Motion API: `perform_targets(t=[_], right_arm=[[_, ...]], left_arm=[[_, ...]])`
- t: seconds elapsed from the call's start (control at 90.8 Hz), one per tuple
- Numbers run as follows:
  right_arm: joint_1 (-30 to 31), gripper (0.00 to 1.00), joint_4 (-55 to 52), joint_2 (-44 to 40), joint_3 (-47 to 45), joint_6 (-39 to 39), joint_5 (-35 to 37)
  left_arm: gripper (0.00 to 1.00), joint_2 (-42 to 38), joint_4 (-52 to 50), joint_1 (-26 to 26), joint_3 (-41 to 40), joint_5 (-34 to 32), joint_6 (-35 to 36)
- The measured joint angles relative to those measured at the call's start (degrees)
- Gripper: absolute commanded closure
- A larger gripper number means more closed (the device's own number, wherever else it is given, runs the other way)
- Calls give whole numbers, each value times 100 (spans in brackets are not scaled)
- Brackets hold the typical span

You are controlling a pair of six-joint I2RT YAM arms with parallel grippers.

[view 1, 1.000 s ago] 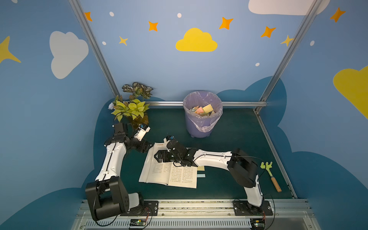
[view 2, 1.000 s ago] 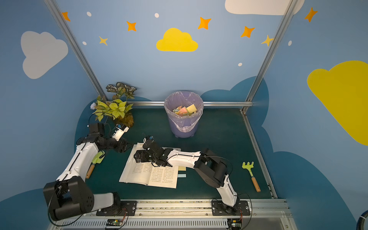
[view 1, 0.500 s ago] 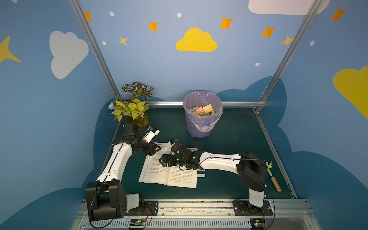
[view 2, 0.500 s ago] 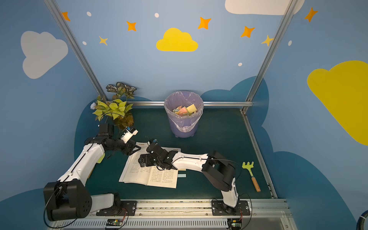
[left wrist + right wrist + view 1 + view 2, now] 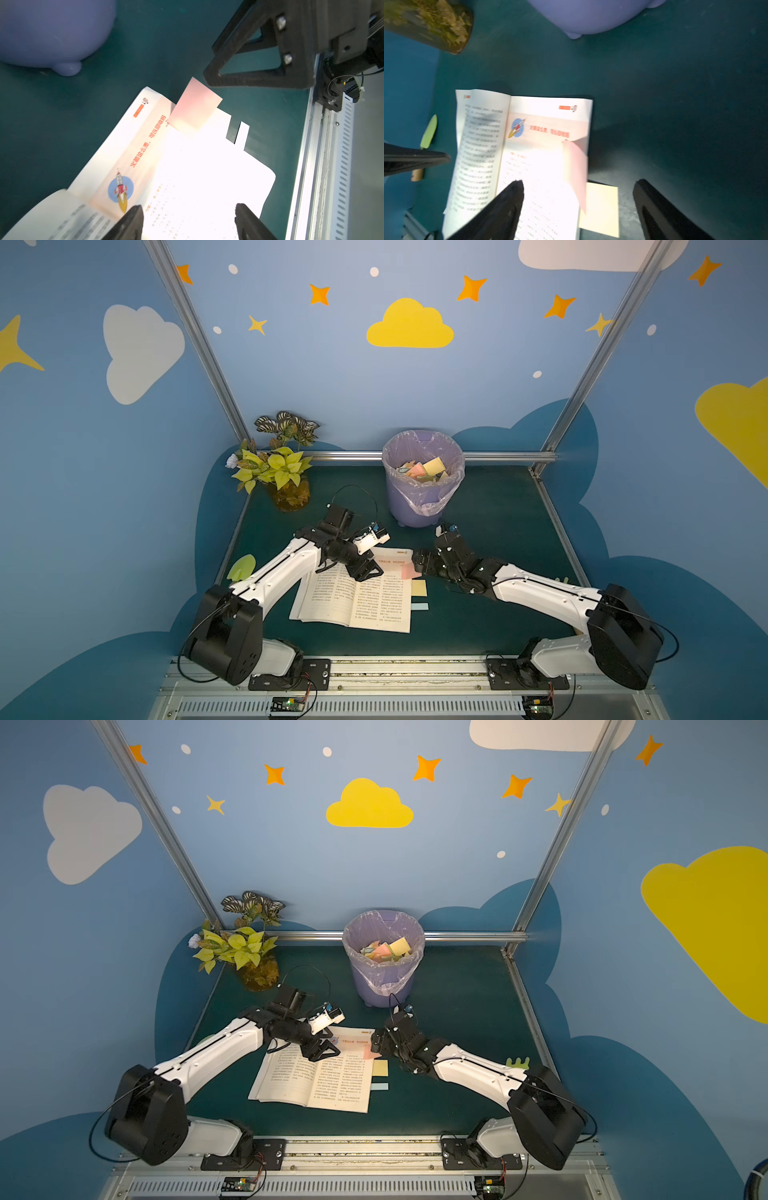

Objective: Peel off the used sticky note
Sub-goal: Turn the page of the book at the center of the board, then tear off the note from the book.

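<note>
An open book (image 5: 357,601) lies on the green table. A pink sticky note (image 5: 408,571) is stuck at the right page's outer edge, and its free part curls up off the paper (image 5: 195,106). Below it a yellow note (image 5: 419,587) and a pale blue one (image 5: 419,606) stick out from the page edge. My right gripper (image 5: 577,205) is open at that edge. The pink sticky note (image 5: 576,172) stands between its fingers, not pinched. My left gripper (image 5: 189,220) hangs open over the top of the right page, holding nothing.
A purple bin (image 5: 415,506) lined with a bag and holding several discarded notes stands behind the book. A potted plant (image 5: 286,477) is at the back left. A green trowel (image 5: 242,567) lies left of the book, and a green rake (image 5: 517,1063) shows behind my right arm.
My left gripper has swung from beside the plant to over the book. My right gripper has pulled back from the middle of the book to its right edge, by the pink note.
</note>
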Motion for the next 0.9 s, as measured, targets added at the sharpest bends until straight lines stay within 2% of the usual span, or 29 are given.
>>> perform_targets(t=[0.275, 0.407, 0.507, 0.595, 0.694, 0.837, 0.903], right_arm=[[-420, 44, 256, 621, -26, -229, -629], [-442, 47, 365, 944, 52, -374, -944], [-442, 49, 444, 1115, 173, -444, -1102], [-439, 55, 518, 1207, 249, -509, -1211], [-439, 67, 562, 1257, 278, -579, -1272], [-393, 90, 516, 1344, 420, -715, -1270], [-317, 97, 426, 1392, 544, -811, -1161]], left_arm=[[42, 1375, 319, -509, 636, -286, -299], [51, 1930, 358, -564, 1014, -516, -420], [55, 2288, 302, -579, 1305, -680, -496], [57, 2479, 260, -597, 1469, -857, -527], [60, 2579, 173, -647, 1587, -1097, -546], [65, 2870, 4, -758, 1906, -1497, -549], [65, 2979, -85, -802, 2035, -1628, -549]])
